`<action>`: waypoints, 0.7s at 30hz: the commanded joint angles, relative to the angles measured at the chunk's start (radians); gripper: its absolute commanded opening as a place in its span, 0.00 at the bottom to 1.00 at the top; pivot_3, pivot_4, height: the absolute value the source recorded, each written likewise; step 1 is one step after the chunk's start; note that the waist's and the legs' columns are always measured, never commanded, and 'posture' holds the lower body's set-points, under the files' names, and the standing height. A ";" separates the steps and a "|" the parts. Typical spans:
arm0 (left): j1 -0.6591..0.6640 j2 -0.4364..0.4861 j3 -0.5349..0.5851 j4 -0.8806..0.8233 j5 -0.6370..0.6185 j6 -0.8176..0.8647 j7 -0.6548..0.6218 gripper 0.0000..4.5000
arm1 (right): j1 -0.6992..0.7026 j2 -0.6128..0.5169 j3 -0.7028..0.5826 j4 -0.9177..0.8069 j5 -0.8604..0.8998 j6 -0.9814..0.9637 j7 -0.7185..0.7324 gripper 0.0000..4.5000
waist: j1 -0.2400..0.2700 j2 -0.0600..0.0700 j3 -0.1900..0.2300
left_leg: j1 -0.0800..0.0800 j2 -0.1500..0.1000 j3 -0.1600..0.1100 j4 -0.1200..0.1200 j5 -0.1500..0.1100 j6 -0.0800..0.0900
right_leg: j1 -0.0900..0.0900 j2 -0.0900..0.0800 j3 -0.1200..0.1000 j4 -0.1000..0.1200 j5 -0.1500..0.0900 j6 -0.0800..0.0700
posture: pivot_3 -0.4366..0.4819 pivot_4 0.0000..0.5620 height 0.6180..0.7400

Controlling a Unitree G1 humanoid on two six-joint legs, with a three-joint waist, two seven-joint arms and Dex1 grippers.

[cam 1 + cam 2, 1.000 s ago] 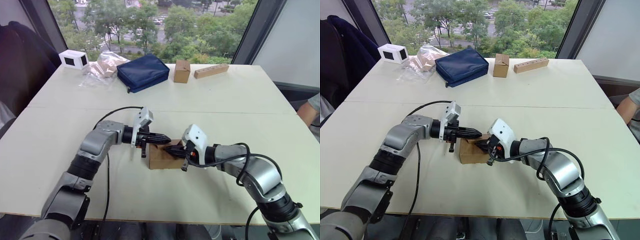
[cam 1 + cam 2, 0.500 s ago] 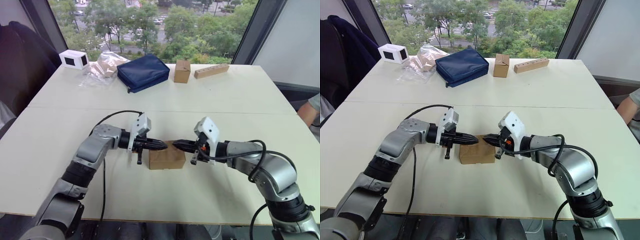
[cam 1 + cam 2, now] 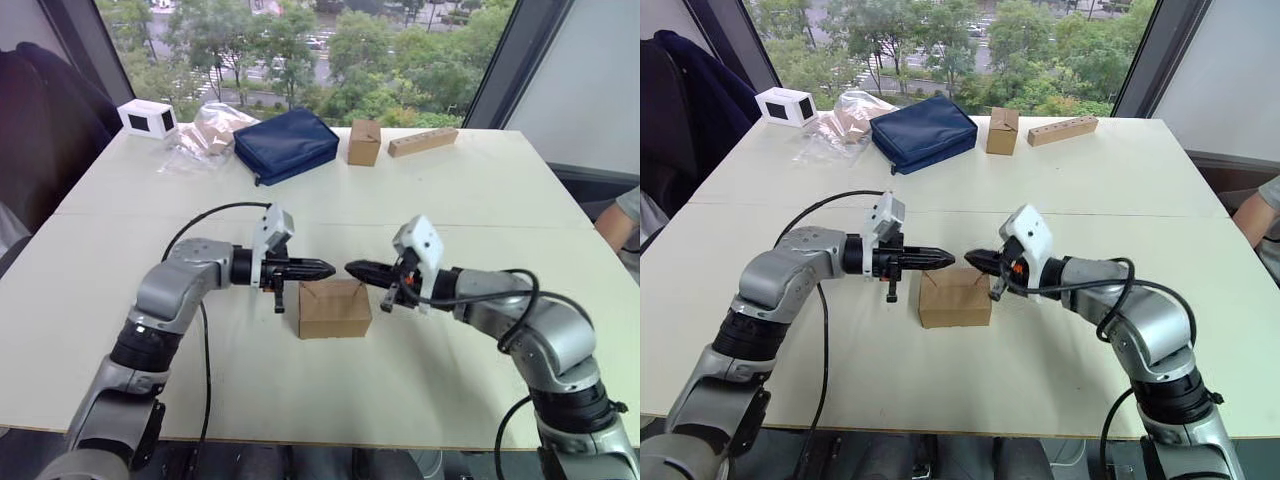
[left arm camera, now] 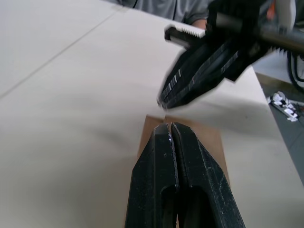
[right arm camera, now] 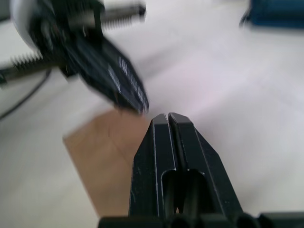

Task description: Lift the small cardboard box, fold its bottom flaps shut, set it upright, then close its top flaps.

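The small cardboard box (image 3: pixel 334 308) stands on the table (image 3: pixel 300 390) in front of me with its top flaps folded flat. My left gripper (image 3: pixel 328 268) hovers just above the box's far left corner, shut and empty, pointing right. My right gripper (image 3: pixel 351 268) hovers above the far right part of the box, shut and empty, pointing left. The two tips nearly meet over the box's far edge. From the left wrist the box (image 4: pixel 216 142) lies under my shut fingers (image 4: pixel 164 142), with the right gripper opposite. The right wrist view shows the box (image 5: pixel 102 152) below its shut fingers (image 5: pixel 161 133).
At the table's far side lie a navy pouch (image 3: pixel 286 143), a narrower brown carton (image 3: pixel 363 142), a wooden block with holes (image 3: pixel 423 142), a clear plastic bag (image 3: pixel 205 133) and a white box with a black window (image 3: pixel 148 118). A person's arm (image 3: pixel 620 222) shows at the right edge.
Both grippers have risen off the box and drawn back from its sides to hover tip to tip above its far edge. The top flaps, open a second ago, now lie flat.
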 commanded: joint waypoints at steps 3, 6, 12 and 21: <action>0.069 0.023 -0.044 -0.035 0.038 -0.023 0.015 0.00 | 0.039 -0.030 0.084 0.040 -0.088 -0.081 0.033 0.00 | 0.000 0.000 0.000 | 0.000 0.000 0.000 0.000 0.000 0.000 | 0.000 0.000 0.000 0.000 0.000 0.000 | 0.48 0.27 1.00; 0.095 0.026 -0.039 -0.038 0.037 -0.027 0.025 0.00 | 0.043 -0.031 0.076 0.031 -0.088 -0.085 0.040 0.00 | 0.001 0.000 0.000 | 0.000 0.000 0.000 0.000 0.000 0.000 | 0.000 0.000 0.000 0.000 0.000 0.000 | 0.48 0.27 1.00; 0.099 0.038 0.040 -0.114 -0.036 0.025 0.057 0.00 | 0.021 -0.038 -0.035 -0.043 -0.001 -0.037 0.042 0.00 | 0.001 0.000 0.000 | 0.000 0.000 0.000 0.000 0.000 0.000 | 0.000 -0.001 0.000 0.000 0.000 0.000 | 0.48 0.27 1.00; 0.249 0.156 0.333 -0.349 -0.256 0.235 0.172 0.00 | 0.163 -0.289 -0.373 -0.235 0.201 0.044 0.191 0.00 | 0.002 0.001 0.002 | -0.001 0.000 -0.002 -0.001 0.000 0.000 | 0.001 -0.005 -0.001 -0.005 0.000 -0.001 | 0.48 0.27 1.00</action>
